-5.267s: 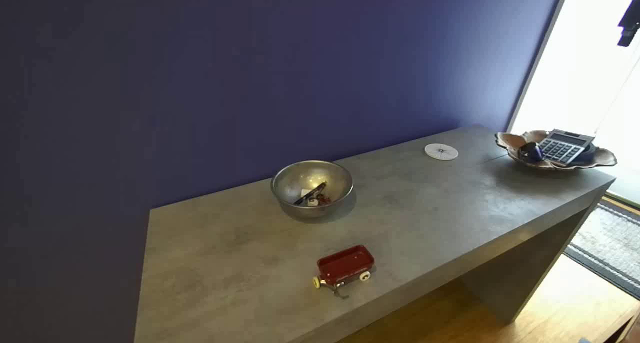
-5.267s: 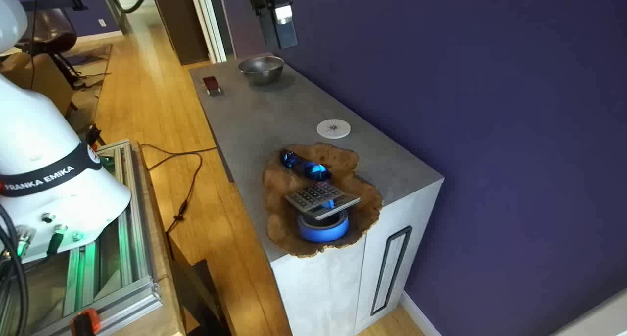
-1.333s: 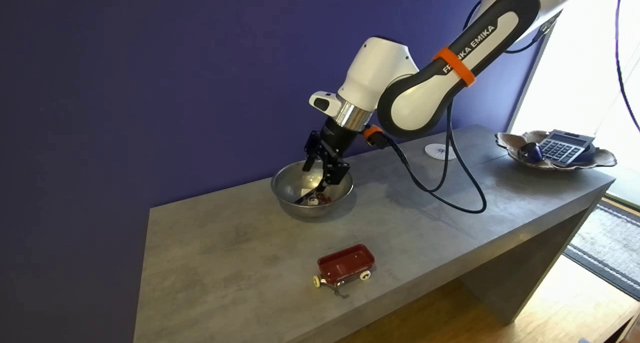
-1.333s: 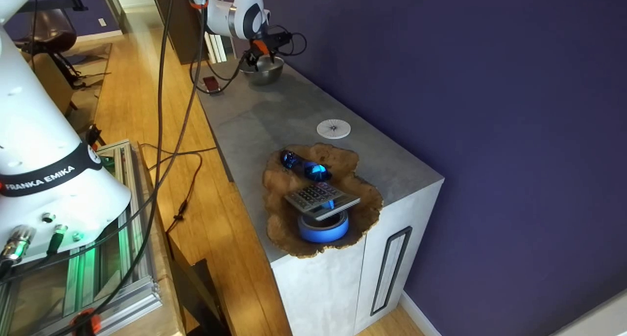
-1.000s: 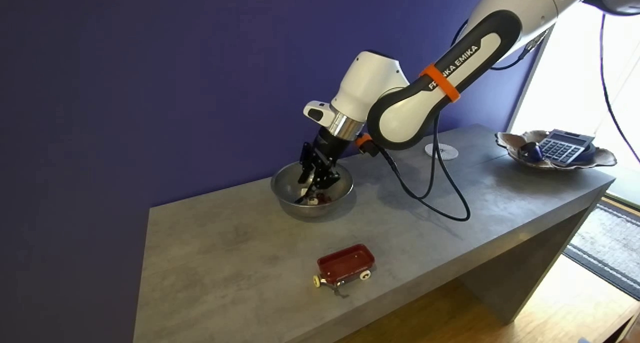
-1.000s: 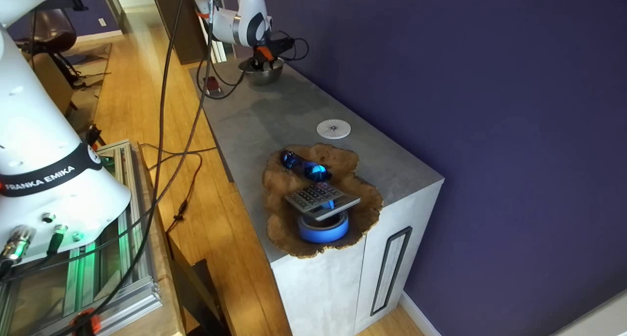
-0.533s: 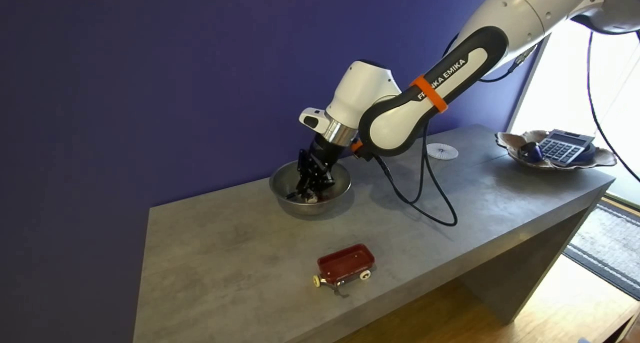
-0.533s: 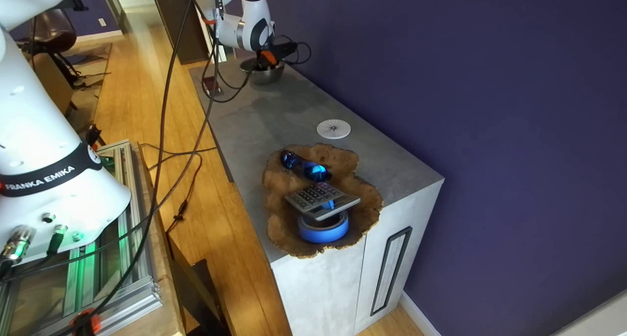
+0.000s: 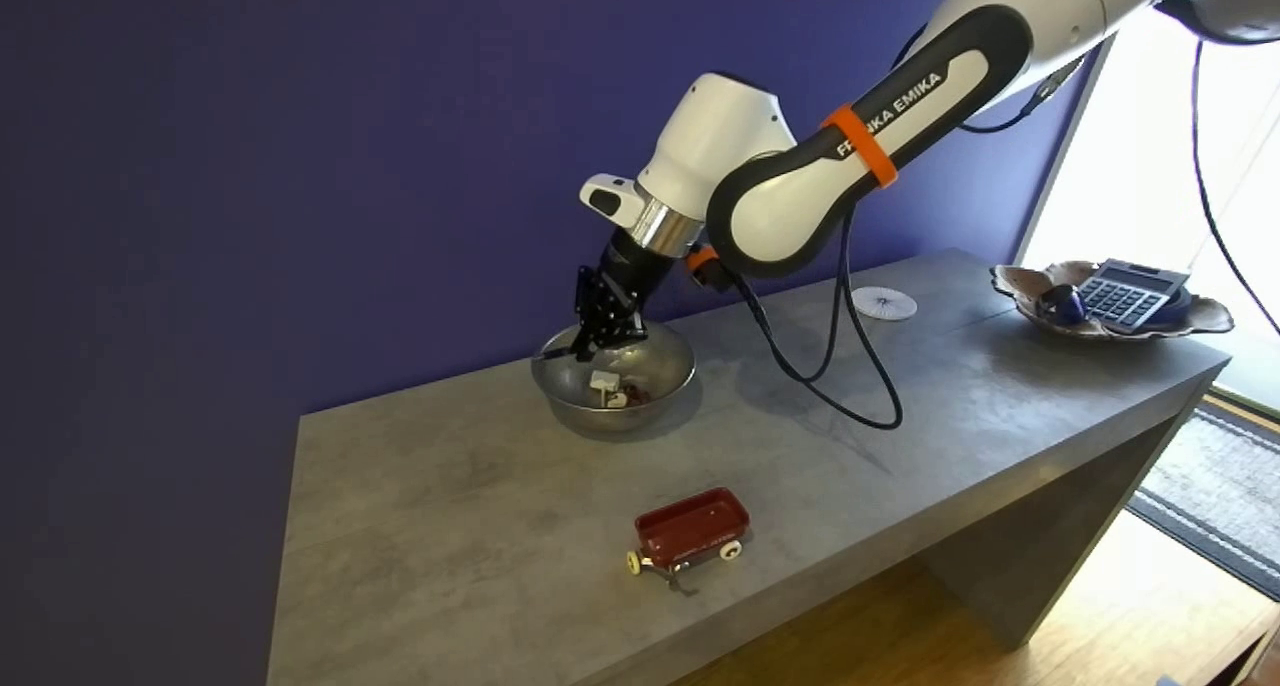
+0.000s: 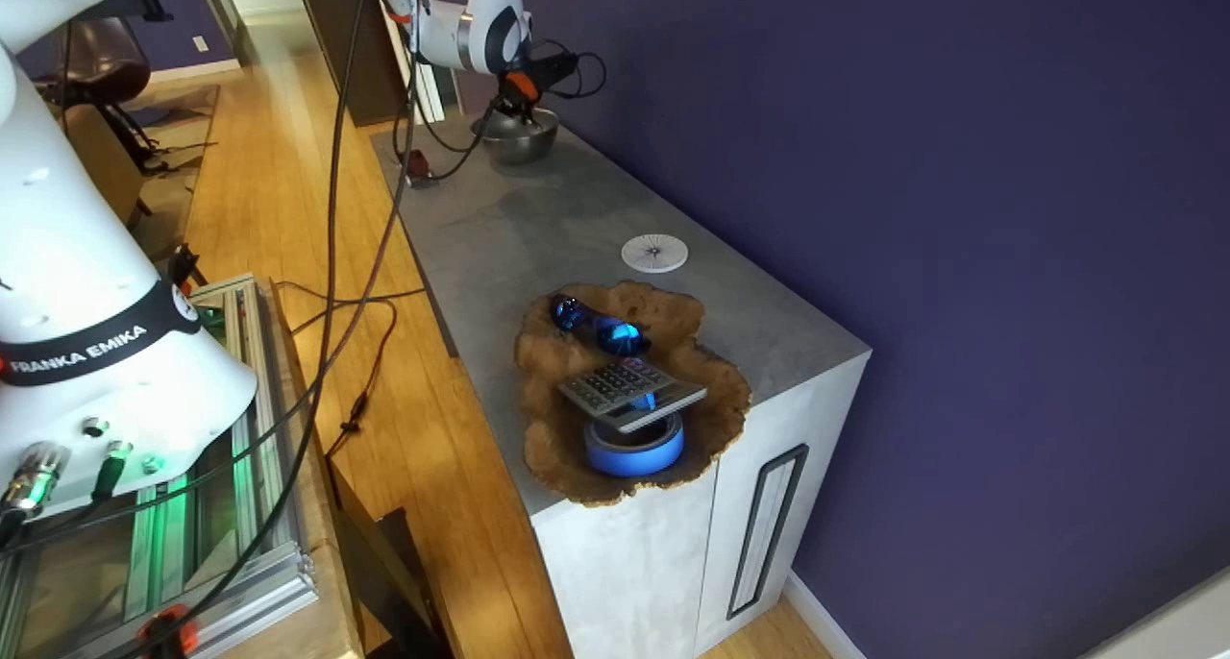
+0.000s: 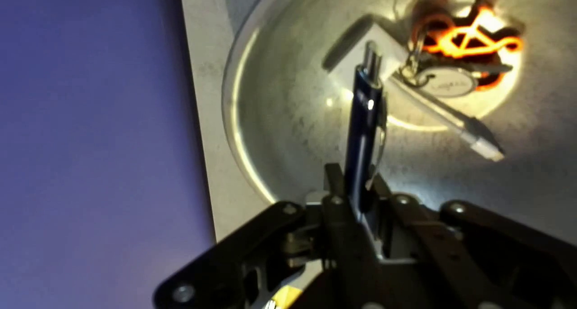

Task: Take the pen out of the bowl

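The slim dark blue pen [image 11: 362, 120] with a silver button end is pinched between the fingertips of my gripper [image 11: 357, 180], which is shut on it. In an exterior view the gripper [image 9: 587, 350] is over the back left part of the silver metal bowl [image 9: 612, 421], around rim height. There the pen [image 9: 553, 354] sticks out to the left, its end by the bowl's rim. Its lower part is hidden between the fingers. The bowl [image 10: 524, 147] also shows at the far end in an exterior view, its inside mostly covered by the gripper.
Inside the bowl lie a white plug with a cable [image 11: 432, 106] and an orange-red keyring item [image 11: 469, 41]. A red toy wagon [image 9: 692, 528] stands in front. Farther along are a white coaster [image 9: 883, 303] and a wooden dish [image 10: 543, 380] with a calculator. The purple wall [image 9: 420, 216] rises behind.
My gripper went down into the bowl, closed on the pen and has now risen again. The pen has lifted off the bowl's bottom with it; the bowl sits slightly farther left.
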### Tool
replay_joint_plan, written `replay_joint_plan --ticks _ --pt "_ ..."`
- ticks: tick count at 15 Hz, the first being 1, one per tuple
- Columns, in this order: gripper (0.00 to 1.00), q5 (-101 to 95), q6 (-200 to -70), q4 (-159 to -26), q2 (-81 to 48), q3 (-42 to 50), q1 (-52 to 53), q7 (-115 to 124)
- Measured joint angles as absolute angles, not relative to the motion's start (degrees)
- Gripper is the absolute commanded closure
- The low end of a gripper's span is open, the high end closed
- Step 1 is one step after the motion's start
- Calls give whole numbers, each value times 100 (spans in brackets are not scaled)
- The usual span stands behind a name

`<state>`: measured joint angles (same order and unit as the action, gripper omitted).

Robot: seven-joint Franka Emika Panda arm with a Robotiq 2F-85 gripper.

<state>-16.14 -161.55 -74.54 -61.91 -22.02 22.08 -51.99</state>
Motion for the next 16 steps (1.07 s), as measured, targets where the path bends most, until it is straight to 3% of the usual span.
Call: replay_joint_plan --ticks 7,13,16 --pt "97 -1613 -16139 -9143 -4492 -2105 2339 -4254" --pt "97 -1339 -16350 -10801 -3538 -3101 1860 -4159" --pt "97 -1282 -16360 -11583 -3098 -2985 1880 -3437"
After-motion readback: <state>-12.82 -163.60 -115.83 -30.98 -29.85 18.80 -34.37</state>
